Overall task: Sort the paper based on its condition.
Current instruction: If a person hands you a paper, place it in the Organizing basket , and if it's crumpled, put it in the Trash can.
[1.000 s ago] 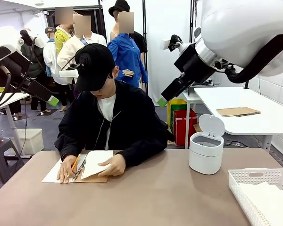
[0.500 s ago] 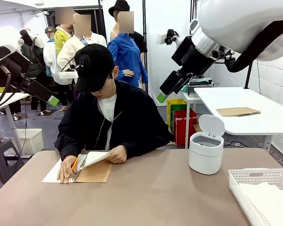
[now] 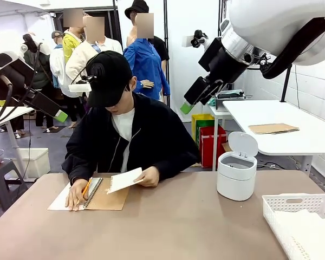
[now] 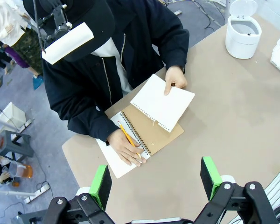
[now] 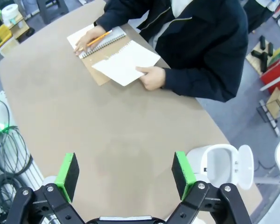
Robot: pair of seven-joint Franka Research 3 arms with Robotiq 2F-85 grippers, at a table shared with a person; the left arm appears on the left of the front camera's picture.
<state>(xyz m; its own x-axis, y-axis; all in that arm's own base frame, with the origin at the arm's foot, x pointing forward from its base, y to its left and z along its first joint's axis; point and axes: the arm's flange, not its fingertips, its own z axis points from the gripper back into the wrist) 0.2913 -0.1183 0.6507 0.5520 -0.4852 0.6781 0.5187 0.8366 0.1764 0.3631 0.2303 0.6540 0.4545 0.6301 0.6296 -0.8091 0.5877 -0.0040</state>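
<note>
The left gripper (image 4: 155,179) hangs high with its jaws spread wide and nothing between them. The right gripper (image 5: 125,169) is equally wide and empty. Well ahead of both, the thin white loose sheet of paper (image 4: 161,100) is pinched in the person's hand (image 4: 176,79), above the spiral-bound notebook with the brown cardboard cover (image 4: 155,134). A round white lidded bin (image 5: 219,164) stands on the table, well below the right gripper's fingers.

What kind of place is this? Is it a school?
Probably a robot lab, not a school. The left arm and the right arm, both white robot arms, hang above the table where a person holds a paper sheet over a notebook.
</note>
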